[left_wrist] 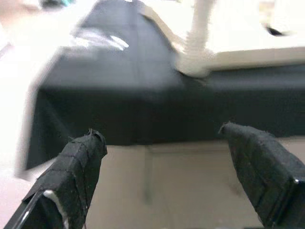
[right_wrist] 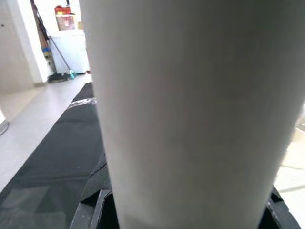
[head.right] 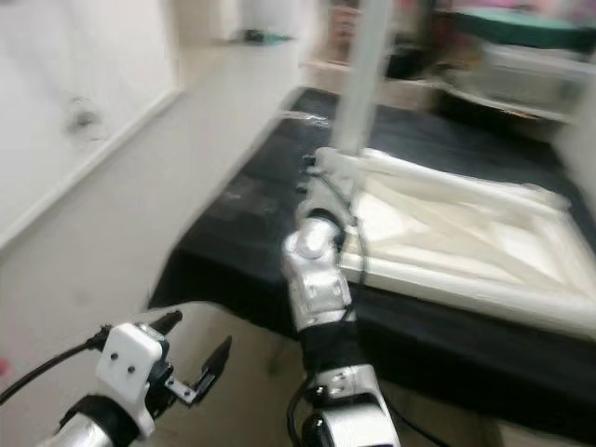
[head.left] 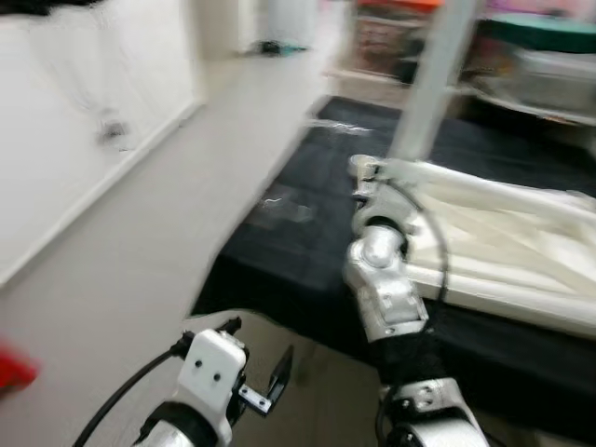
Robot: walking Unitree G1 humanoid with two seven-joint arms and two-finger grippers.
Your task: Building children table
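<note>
R gripper is clamping the white table leg near its base; the leg is standing upright at the near-left corner of the inverted white tabletop, which is lying underside-up on a black cloth over a low platform. L gripper is hovering low in front of the cloth edge, fingers spread wide, holding nothing. Views are blurring w/ motion.

Handling est.: leg is looking like rigid, smooth, light plastic tube, so prob. slippery; grip low, close to the threaded socket, keep axis vertical while seating. Tabletop is ribbed, stiff, light; may be sliding on the cloth, so brace its rim w/ L gripper.
</note>
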